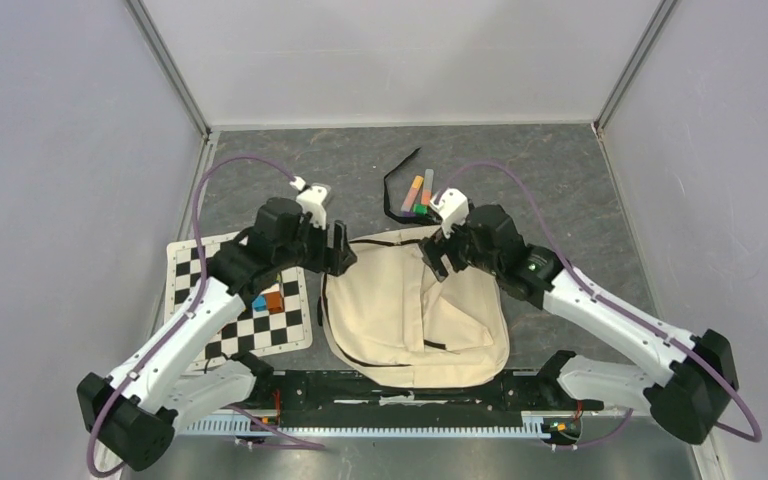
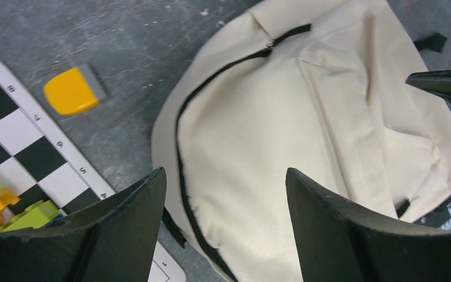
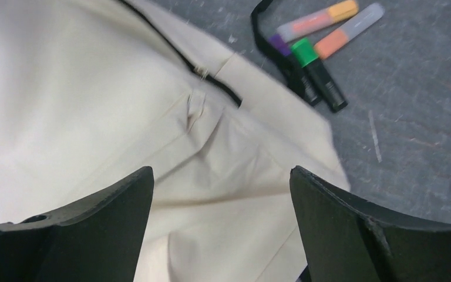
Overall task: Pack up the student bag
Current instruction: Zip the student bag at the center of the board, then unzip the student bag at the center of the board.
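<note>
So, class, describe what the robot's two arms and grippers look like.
The left arm and right arm have white shells, black joints and bases. A purple cable loops along each. The left gripper and right gripper have two black, wedge-shaped fingers each.

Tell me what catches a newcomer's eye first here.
A big cream backpack lies flat mid-table. The left arm and right arm hover over its far end, jaws open. A checkered mat with coloured blocks sits to its left, and highlighters lie beyond it.
</note>
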Robot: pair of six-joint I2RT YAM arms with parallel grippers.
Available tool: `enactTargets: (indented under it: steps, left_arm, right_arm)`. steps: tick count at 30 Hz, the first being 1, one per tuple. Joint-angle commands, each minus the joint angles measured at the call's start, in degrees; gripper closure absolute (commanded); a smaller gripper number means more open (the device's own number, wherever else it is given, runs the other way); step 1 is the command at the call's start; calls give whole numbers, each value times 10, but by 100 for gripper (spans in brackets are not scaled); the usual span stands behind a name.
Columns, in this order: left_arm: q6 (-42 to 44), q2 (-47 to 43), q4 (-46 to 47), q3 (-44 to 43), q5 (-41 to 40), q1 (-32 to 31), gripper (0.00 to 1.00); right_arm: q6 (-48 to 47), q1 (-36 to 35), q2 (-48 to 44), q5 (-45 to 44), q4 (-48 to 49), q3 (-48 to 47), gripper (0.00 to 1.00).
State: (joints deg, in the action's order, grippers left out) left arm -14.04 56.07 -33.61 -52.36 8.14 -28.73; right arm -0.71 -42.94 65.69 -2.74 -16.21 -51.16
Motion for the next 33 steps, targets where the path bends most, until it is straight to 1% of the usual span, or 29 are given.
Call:
enactTargets:
  steps: [1, 3, 6, 10, 12, 14, 17, 20, 23, 24, 26, 28, 30, 33]
  left_arm:
    - [-49, 10, 18, -5, 0, -96, 20]
    - [-85, 28, 30, 1, -21, -146, 24]
    - [-165, 55, 66, 14, -45, -197, 24]
    - [-274, 72, 190, 64, -45, -235, 21]
    - [-313, 83, 255, 88, -48, -246, 21]
    - [-326, 104, 273, 89, -57, -253, 21]
    - [-326, 140, 268, 71, -64, -262, 19]
    - [-310, 184, 232, 42, -78, -276, 17]
    - [-296, 215, 194, 17, -108, -291, 19]
    - [-293, 221, 189, 13, -112, -294, 21]
    - [-292, 231, 183, 8, -123, -298, 29]
    - [-293, 236, 180, 7, -130, -299, 42]
    - [-296, 236, 184, 10, -132, -300, 51]
    - [-296, 234, 190, 13, -131, -299, 61]
  right_arm:
    - [-7, 0, -56, 77, -29, 65, 11]
    - [3, -1, -88, 103, -35, 93, 13]
    - [38, -3, -118, 155, -37, 121, 19]
    - [70, -15, -163, 212, -36, 153, 26]
    - [84, -26, -177, 238, -36, 166, 30]
    - [100, -43, -185, 250, -33, 182, 34]
    - [123, -84, -190, 243, -25, 206, 40]
    - [137, -129, -189, 203, -24, 222, 42]
    - [145, -150, -186, 177, -18, 235, 44]
    - [145, -154, -183, 172, -17, 235, 44]
    - [143, -162, -176, 167, -17, 233, 44]
    - [142, -172, -171, 166, -17, 228, 45]
    - [139, -180, -170, 154, -19, 226, 45]
    - [130, -189, -165, 129, -20, 223, 50]
